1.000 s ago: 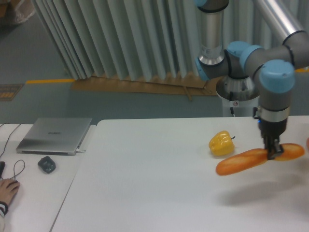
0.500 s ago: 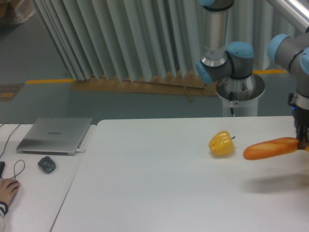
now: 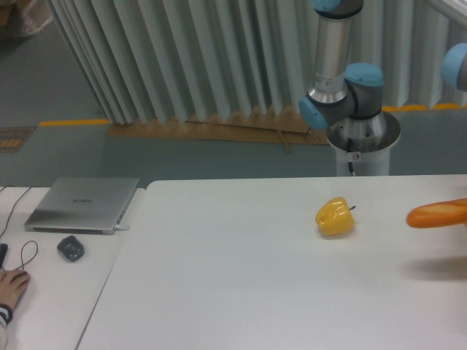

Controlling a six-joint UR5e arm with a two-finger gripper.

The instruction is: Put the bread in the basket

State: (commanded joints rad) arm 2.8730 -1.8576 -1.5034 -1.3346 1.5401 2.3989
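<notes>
Bread (image 3: 439, 214) aloft at right edge, above tabletop (image 3: 241, 292); basket unseen, moving right. Pincer out of frame.

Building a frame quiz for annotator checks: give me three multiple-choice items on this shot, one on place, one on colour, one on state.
1. Where is the glossy orange-brown baguette loaf?
A. At the right frame edge, partly cut off
B. On the closed silver laptop
C. Left of the dark computer mouse

2. What colour is the round bell pepper?
A. Green
B. Yellow
C. Red

3. What state is the silver laptop in?
A. Open, screen lit
B. Lid closed, lying flat
C. Standing on edge

Answers:
1 A, only its left end shows, above its shadow on the white table.
2 B, it is plainly yellow.
3 B, the lid is down flat, with the dark mouse in front of it.
</notes>
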